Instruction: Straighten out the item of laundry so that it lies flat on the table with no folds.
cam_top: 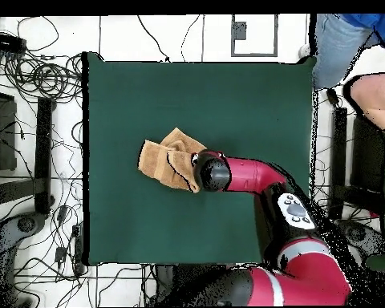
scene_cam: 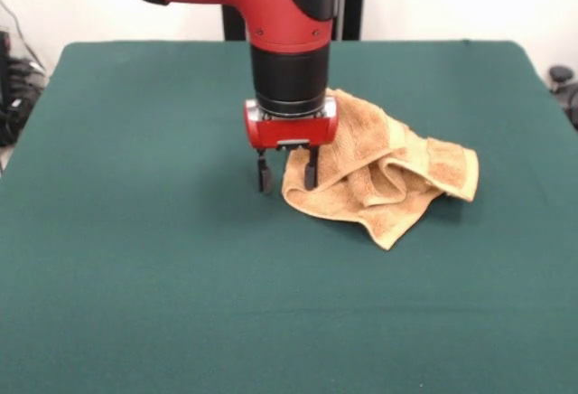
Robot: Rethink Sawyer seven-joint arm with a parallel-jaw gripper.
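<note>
Pincer over a crumpled towel

We see the pincer (scene_cam: 286, 173) with its fingers apart at the towel's (scene_cam: 397, 182) left end; the towel lies rumpled and folded near the middle of the bench (scene_cam: 135, 276), well away from every edge.

Robotics lab, test-cell setup.
Red Sawyer arm (cam_top: 252, 172) at a green felt table (cam_top: 228, 104); cables (cam_top: 43, 76) sprawled over the white tiled floor (cam_top: 123, 32), dark equipment racks (cam_top: 3, 128) alongside, a person (cam_top: 364, 56) at the edge.
</note>
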